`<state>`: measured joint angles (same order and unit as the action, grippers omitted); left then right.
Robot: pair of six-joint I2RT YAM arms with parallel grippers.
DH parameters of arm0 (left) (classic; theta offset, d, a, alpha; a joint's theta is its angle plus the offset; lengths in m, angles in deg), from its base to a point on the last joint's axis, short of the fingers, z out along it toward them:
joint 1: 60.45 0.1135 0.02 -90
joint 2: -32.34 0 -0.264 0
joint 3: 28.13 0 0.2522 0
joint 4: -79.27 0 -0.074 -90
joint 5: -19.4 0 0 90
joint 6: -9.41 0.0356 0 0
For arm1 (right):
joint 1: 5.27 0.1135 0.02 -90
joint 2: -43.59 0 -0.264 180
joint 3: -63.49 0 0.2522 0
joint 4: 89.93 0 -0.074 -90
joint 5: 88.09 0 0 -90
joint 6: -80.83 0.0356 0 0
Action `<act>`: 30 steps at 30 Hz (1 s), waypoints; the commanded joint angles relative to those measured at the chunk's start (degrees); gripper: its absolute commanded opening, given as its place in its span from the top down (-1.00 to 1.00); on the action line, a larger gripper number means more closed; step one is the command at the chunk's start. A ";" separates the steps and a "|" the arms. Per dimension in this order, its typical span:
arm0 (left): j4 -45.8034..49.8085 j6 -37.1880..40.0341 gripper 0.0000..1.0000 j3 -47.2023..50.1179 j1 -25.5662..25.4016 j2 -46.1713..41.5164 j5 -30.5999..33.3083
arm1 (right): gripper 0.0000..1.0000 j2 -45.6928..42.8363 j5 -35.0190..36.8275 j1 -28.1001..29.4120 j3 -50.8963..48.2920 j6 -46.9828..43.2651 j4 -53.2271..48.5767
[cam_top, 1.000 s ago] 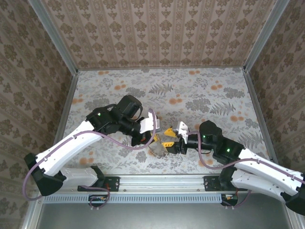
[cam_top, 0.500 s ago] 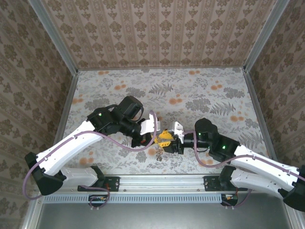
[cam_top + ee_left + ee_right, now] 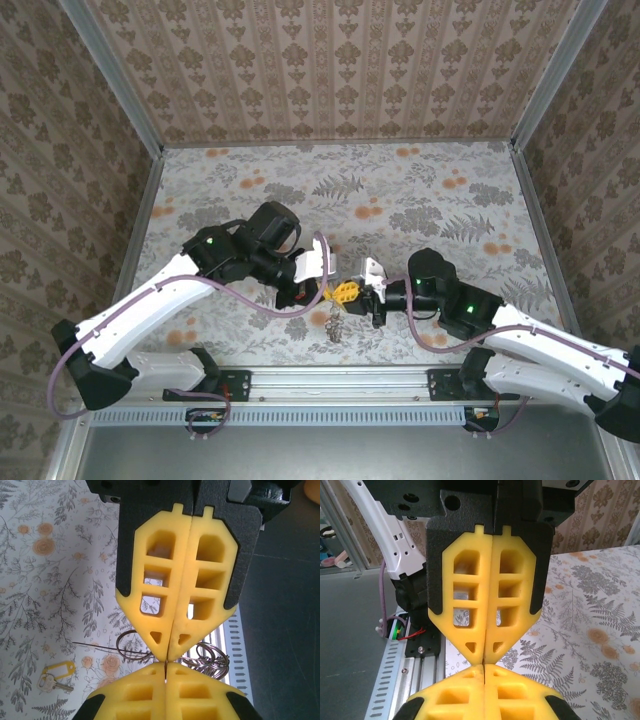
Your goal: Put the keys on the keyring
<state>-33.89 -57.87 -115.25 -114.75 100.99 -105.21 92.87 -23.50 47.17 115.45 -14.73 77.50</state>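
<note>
**Fingers nose to nose over the keyring, both pairs pressed tight!**
Left fingers sit pad to pad, and so do the right fingers, tips touching. The keyring loops just beneath those tips with its long axis across them, though I can't tell if either pair truly nips the wire. A tagged key lies flat on the tabletop, well out beside the left fingers, blade aimed back toward them. Best play, I'd say: steady the ring, pry one coil, then feed the key's hole.

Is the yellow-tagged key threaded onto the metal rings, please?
No, the key lies flat on the table, well apart from the rings.
</note>
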 commanded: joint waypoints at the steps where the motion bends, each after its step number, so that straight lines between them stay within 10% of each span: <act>1: -5.90 -2.77 0.68 3.29 -0.05 -3.78 -1.78 | 1.00 -2.63 2.20 0.30 -0.71 2.16 4.84; 5: -14.94 -7.48 0.27 9.69 0.09 -8.45 -3.65 | 1.00 -4.08 2.24 0.20 -2.10 5.23 10.12; 30: -26.84 -11.36 0.68 15.68 2.56 -14.09 -6.43 | 1.00 -2.78 -2.39 0.13 -3.55 10.75 19.80</act>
<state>-59.96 -68.93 -99.49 -112.46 86.74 -110.71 90.58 -24.13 47.06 111.89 -4.43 93.76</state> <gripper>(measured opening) 0.147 0.062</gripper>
